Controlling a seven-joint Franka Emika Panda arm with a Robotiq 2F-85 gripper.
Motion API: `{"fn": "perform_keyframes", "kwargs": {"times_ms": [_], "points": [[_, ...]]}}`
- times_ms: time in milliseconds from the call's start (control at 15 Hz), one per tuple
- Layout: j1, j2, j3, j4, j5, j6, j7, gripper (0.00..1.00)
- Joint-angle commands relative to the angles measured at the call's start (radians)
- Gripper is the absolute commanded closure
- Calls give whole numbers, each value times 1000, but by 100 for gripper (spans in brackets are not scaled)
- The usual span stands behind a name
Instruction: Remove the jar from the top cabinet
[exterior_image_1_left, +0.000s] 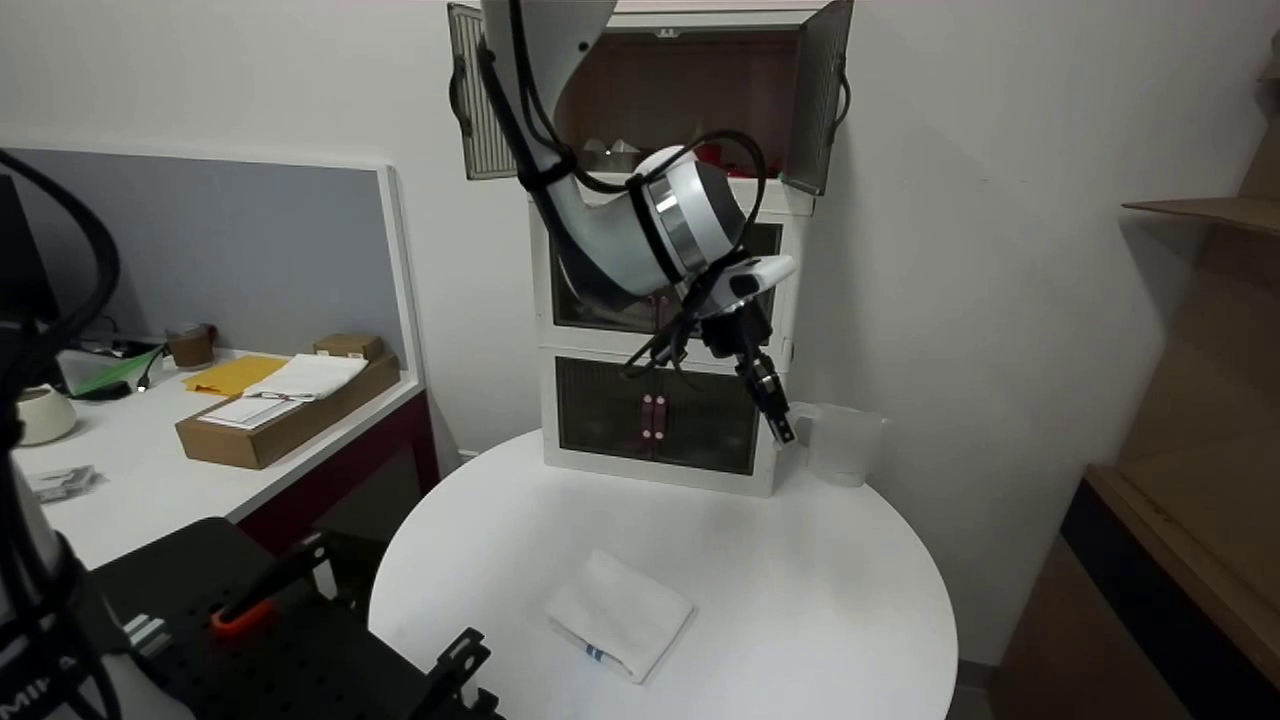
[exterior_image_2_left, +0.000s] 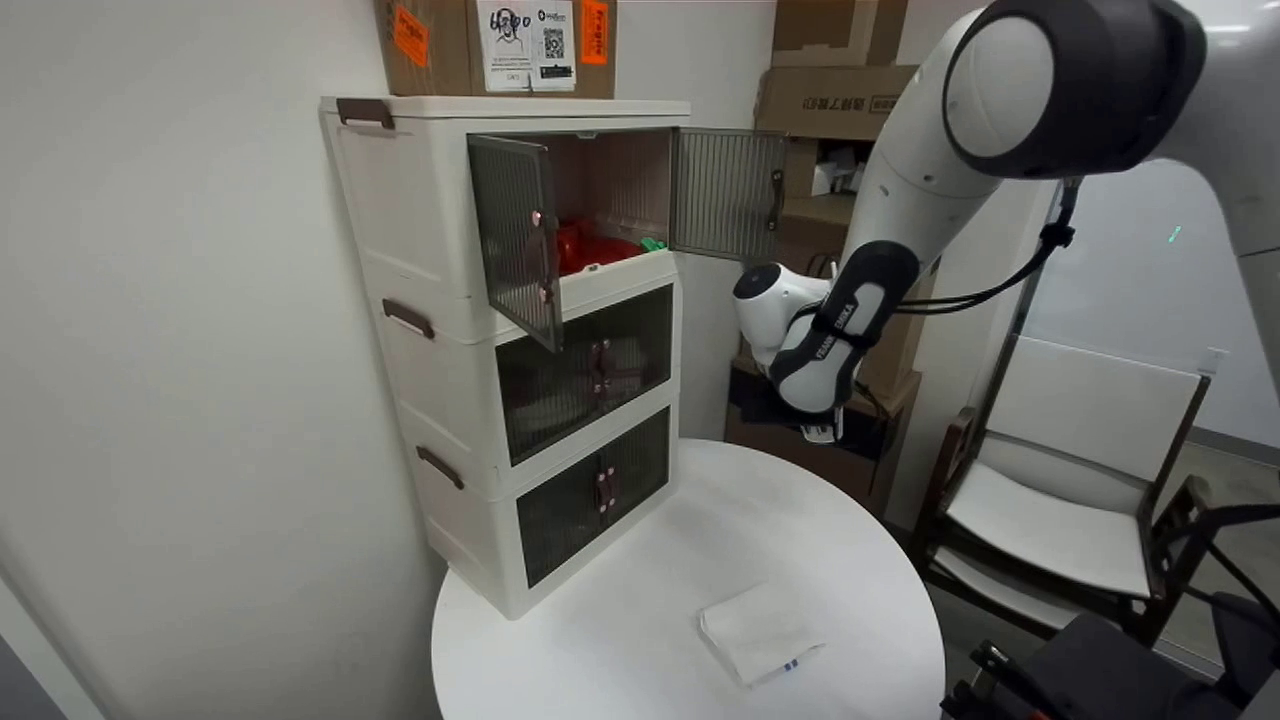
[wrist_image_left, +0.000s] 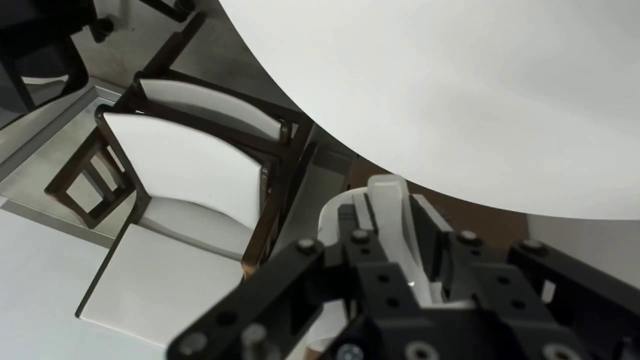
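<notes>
Two tinted doors (exterior_image_1_left: 822, 100) of the top cabinet (exterior_image_2_left: 400, 200) are standing swung out, and in an exterior view the arm (exterior_image_1_left: 615, 245) is crossing before them, hiding part of the nine-o'clock door and the interior; its upper end is running out of frame at twelve o'clock. Pale shapes (exterior_image_1_left: 612, 158) on the cabinet floor are showing too small to name, and red items (exterior_image_2_left: 605, 250) are lying inside too.

The jar (exterior_image_1_left: 845, 445), pale and see-through, is standing out clear of that cabinet, at three o'clock from the gripper (exterior_image_1_left: 783, 430). In the wrist view the fingers (wrist_image_left: 348, 219) are sitting narrow, pinching its handle (wrist_image_left: 390, 220), while blurred gripper parts are covering much of the jar from six o'clock. I cannot tell whether its base is touching the table (exterior_image_1_left: 800, 620). From an exterior view the wrist joint (exterior_image_2_left: 812, 388) is masking the grasp.

Two lower units (exterior_image_2_left: 430, 375) are standing at six o'clock under the top cabinet, doors closed. A cardboard box (exterior_image_2_left: 440, 50) is showing above the stack, cut off at twelve o'clock. A folded cloth (exterior_image_1_left: 620, 615) is lying on the table, between seven and eight o'clock from the gripper. A chair (exterior_image_2_left: 1050, 530) is standing at four o'clock from the wrist joint.
</notes>
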Motion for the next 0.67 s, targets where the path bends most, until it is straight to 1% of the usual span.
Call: {"fn": "perform_keyframes", "kwargs": {"times_ms": [0, 200, 333, 600], "points": [[20, 143, -1, 134, 35, 20, 44, 94], [72, 260, -20, 237, 19, 41, 70, 94], [103, 330, -29, 296, 8, 51, 62, 94], [123, 451, -8, 393, 44, 70, 17, 94]]}}
